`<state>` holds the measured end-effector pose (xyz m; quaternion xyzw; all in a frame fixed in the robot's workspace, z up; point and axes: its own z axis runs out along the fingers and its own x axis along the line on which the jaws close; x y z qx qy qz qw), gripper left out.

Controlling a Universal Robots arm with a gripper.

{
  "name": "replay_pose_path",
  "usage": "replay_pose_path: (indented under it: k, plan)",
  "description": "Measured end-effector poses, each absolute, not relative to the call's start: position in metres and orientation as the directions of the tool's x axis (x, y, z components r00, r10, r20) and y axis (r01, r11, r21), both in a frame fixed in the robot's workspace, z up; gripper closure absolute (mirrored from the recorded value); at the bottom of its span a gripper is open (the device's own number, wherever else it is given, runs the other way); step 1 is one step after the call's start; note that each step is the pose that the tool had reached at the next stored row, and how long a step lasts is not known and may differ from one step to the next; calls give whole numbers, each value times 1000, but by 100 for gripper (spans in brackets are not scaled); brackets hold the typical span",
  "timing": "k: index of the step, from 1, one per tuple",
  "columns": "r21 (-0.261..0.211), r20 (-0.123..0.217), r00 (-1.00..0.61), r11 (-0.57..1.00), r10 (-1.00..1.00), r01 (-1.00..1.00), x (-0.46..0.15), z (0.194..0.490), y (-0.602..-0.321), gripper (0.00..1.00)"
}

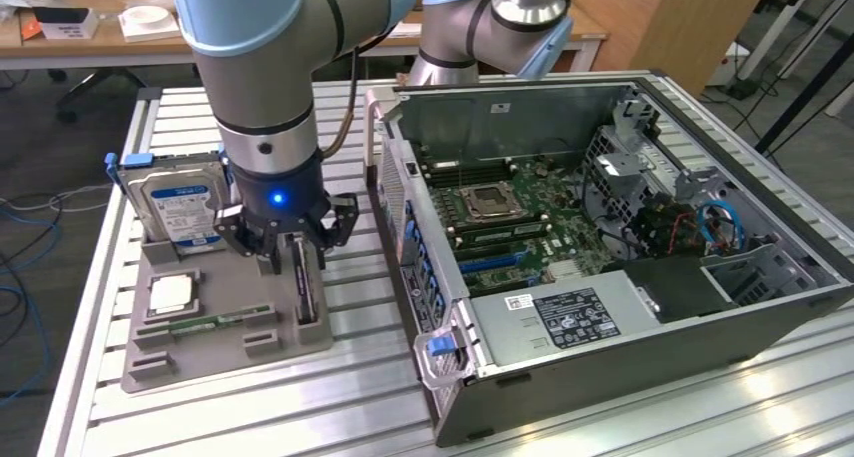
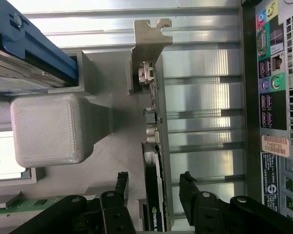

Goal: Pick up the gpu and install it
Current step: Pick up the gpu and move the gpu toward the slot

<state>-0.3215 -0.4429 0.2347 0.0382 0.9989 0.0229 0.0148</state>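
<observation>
Exterior view: the robot arm's pincer [image 1: 300,255] hangs low over a grey moulded tray [image 1: 200,362] on a slatted aluminium table [image 1: 267,407], on the exterior view's left. Its dark fingers are spread wide and grasp nothing, and they straddle the upper edge of the gpu [image 1: 307,297]. The gpu is a thin dark card standing on edge in a slot along the side of the tray nearest the computer. In the same tray a hard drive [image 1: 180,207] with a blue label stands upright at the far end, and a narrow green memory stick [image 1: 200,324] stands on its long edge near the middle. On the exterior view's right is an open computer case [image 1: 561,112], lying on its side with the motherboard exposed, just beside the tray.

Wrist view: the gpu [image 2: 156,161] runs edge-on through the frame, with its silver bracket [image 2: 149,44] at the end away from the pincer [image 2: 154,187]. One black fingertip [image 2: 121,181] sits on one side of the card and the other on the opposite side, with a sliver of space showing between each tip and the card. The pincer is released and not closed on the board. The grey tray [image 2: 112,146] lies beneath, and the case's rear port panel [image 2: 273,97] stands near.
</observation>
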Motion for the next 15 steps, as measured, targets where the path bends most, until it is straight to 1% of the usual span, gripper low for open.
replay_pose_path:
  k: [6, 7, 12, 13, 15]
  plan:
    - [47, -28, -997, 996, 77, 76, -321, 234, -443, 47]
    - [47, -28, -997, 996, 77, 76, -321, 234, -443, 54]
    - [47, -28, -997, 996, 77, 76, -321, 234, -443, 55]
    - [47, -28, -997, 996, 77, 76, -321, 234, -443, 62]
    - [47, -28, -997, 996, 77, 76, -321, 234, -443, 62]
